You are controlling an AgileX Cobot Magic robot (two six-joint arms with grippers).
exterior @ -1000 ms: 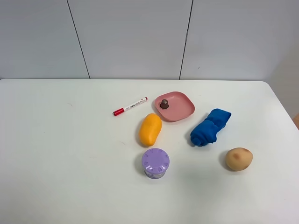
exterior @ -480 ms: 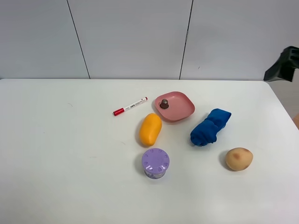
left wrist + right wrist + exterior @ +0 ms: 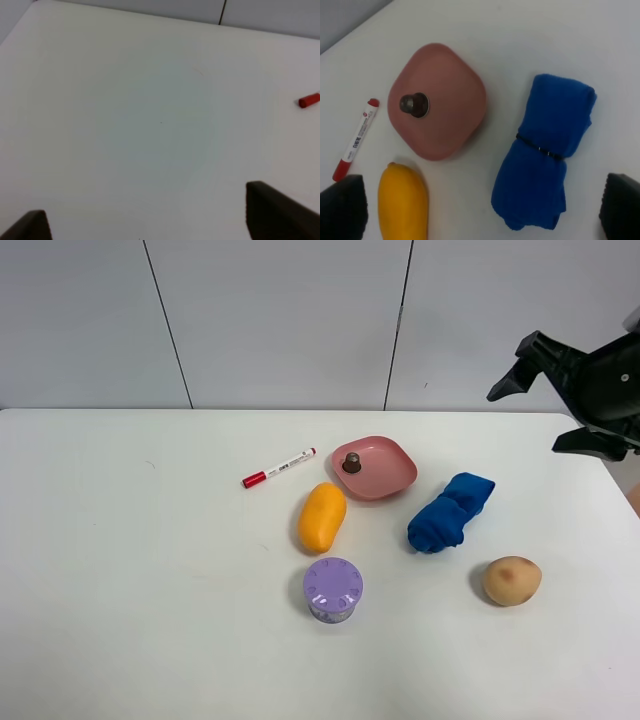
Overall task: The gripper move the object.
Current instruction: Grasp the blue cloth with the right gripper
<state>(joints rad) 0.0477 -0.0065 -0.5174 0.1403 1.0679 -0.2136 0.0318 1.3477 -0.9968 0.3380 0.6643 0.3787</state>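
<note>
**Item 1: blue cloth roll** (image 3: 448, 512), count one. It lay on the white worktop (image 3: 150, 570), right of centre, just beside the pink dish and apart from the potato. Its long axis ran diagonally, from the far right end to the near left end. The far end was squarer and flatter, the near end bunched and rumpled. The fabric was deep blue and soft, cinched about the middle by a thin dark band.

**Item 2: pink dish** (image 3: 395, 475), one. It was a rounded square holding one small dark brown knob (image 3: 351, 462) near its left rim.

**Item 3: marker** (image 3: 279, 468), one. It had a white barrel, with the red cap pointing near-left.

**Item 4: yellow-orange mango** (image 3: 322, 517), one. Its long axis ran near to far, leaning slightly right.

**Item 5: purple round jar** (image 3: 333, 589), one, upright, nearest the front.

**Item 6: tan potato** (image 3: 512, 580), one, at the near right.

**Item 7: right pincer** (image 3: 524, 422), one. It was black, spread wide and gripping nothing, up over the far right corner of the worktop.

**Item 8: left pincer** (image 3: 150, 220), one. Its fingers stood spread wide with nothing between them, over bare worktop.
</note>
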